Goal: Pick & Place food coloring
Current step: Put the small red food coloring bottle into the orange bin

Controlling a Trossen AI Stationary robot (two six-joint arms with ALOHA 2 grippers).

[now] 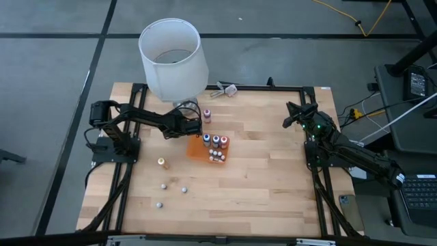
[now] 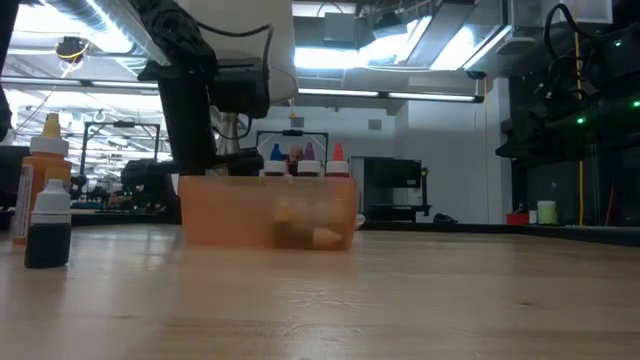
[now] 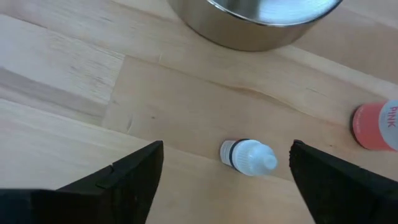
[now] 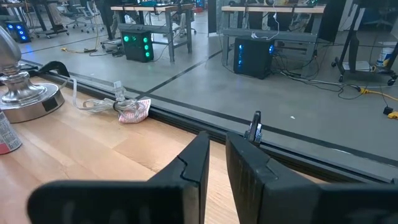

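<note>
From table height, a dark little bottle with a white cap (image 2: 47, 228) stands nearest, an orange-bodied bottle (image 2: 45, 160) just behind it. Farther on sits the translucent orange plastic tray (image 1: 198, 148), several small food coloring bottles (image 1: 216, 141) upright inside it (red, blue and purple caps show). The left gripper (image 1: 192, 125) hovers between the tray and the white-shaded lamp (image 1: 173, 57), fingers (image 3: 118, 180) spread on either side of a clear-capped bottle standing on the wood (image 3: 247, 156), not touching it. The right gripper (image 1: 293, 116) waits at the table's far right, fingers pressed together.
</note>
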